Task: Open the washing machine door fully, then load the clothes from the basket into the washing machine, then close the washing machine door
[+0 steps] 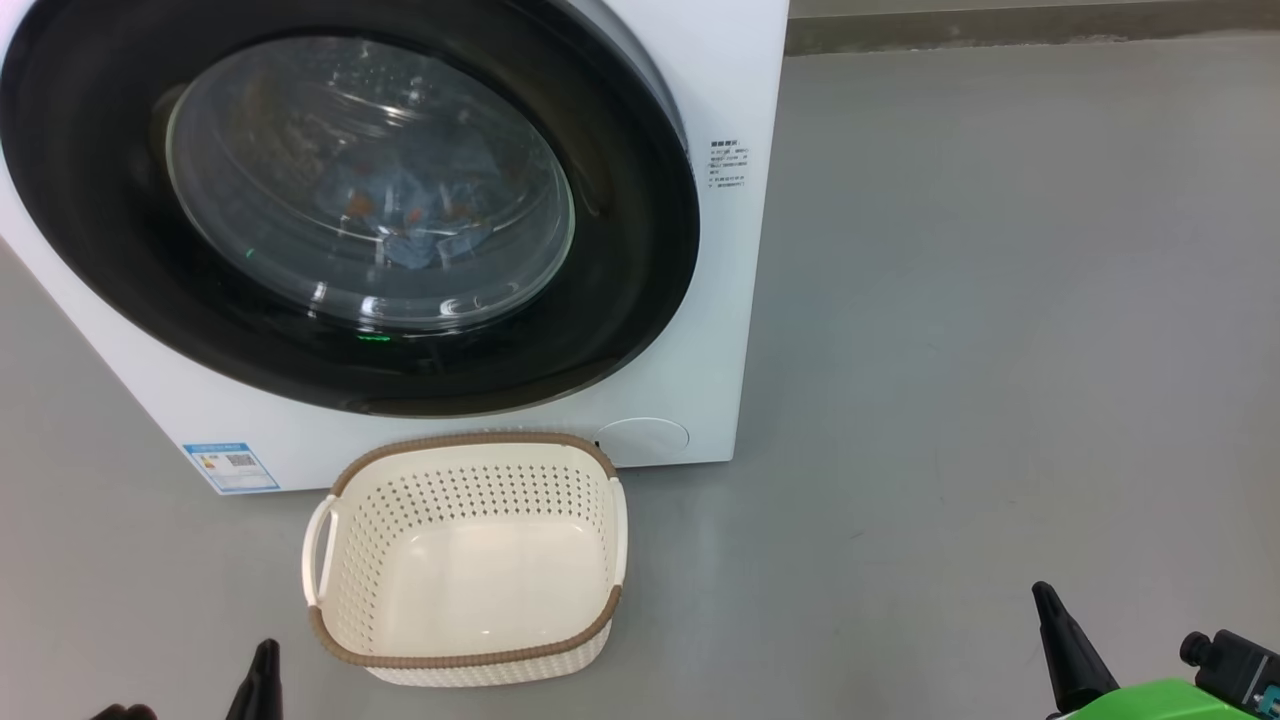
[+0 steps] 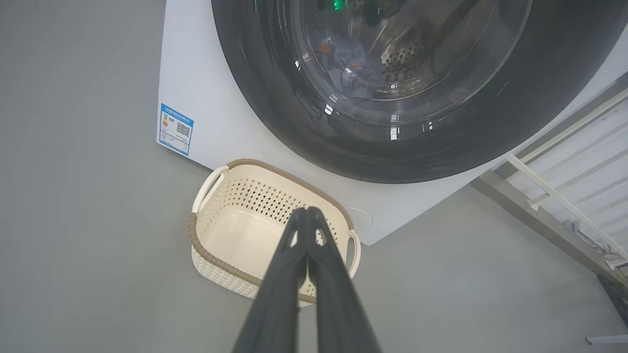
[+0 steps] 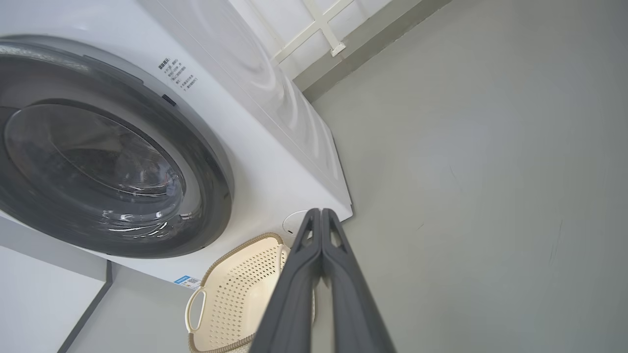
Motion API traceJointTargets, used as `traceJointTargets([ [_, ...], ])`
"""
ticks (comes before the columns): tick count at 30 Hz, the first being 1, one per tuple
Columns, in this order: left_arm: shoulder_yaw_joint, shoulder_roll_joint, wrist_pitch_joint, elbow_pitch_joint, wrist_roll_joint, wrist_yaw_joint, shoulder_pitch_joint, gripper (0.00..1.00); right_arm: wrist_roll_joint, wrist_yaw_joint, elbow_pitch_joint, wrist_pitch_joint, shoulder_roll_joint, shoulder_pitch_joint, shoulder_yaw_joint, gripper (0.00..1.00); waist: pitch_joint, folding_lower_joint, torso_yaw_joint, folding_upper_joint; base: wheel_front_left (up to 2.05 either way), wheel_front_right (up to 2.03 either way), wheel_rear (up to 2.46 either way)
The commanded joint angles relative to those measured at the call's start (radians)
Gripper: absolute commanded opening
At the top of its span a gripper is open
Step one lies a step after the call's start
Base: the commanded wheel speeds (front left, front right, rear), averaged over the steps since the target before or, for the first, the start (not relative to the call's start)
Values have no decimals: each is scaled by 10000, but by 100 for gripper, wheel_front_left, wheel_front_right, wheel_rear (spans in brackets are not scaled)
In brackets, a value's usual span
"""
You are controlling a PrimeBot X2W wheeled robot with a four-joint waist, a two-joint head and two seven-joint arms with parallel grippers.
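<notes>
From the head camera I see the washing machine (image 1: 720,300) with the washing machine door (image 1: 620,300) lying against its front. No gap shows along the black rim, so I judge it shut, though I cannot tell whether the latch has caught. Through the glass bowl the clothes (image 1: 410,210) sit in the drum as a light blue heap with orange specks. On the floor (image 1: 1000,350) just in front of the machine stands the basket (image 1: 470,442), and I see only its bare cream bottom. The left claw (image 1: 266,655) shows at the lower left and the right claw (image 1: 1045,600) at the lower right, both well apart from door and basket.

Over on the left wrist camera, that claw's two fingers are pressed together with nothing between them, pointing over the basket's near rim. The basket has nothing in it here too, and blue fabric shows behind the glass above. A blue label sticker (image 2: 175,128) sits on the machine's front, near the basket.

On the right wrist camera the fingers are likewise clenched on nothing, aimed past the machine's lower corner. The door rim looks flush from this side as well.

My reading is that loading is done and closing is the step just finishing. If anything is left, it calls for a firm press on the rim to confirm the latch.
</notes>
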Motion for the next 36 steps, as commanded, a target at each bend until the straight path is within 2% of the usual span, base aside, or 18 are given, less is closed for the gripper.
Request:
traceJointTargets([
  [1, 229, 132, 54, -295, -333, -6, -485, 0, 360, -20, -301, 58, -40, -388, -23, 0, -3, -1, 1, 0, 0, 0, 0],
  [36, 697, -205, 1083, -447, -3800, -11, -885, 0, 3641, -37, -698, 1095, 368, -646, -449, 0, -82, -1, 10, 0, 0, 0, 0],
])
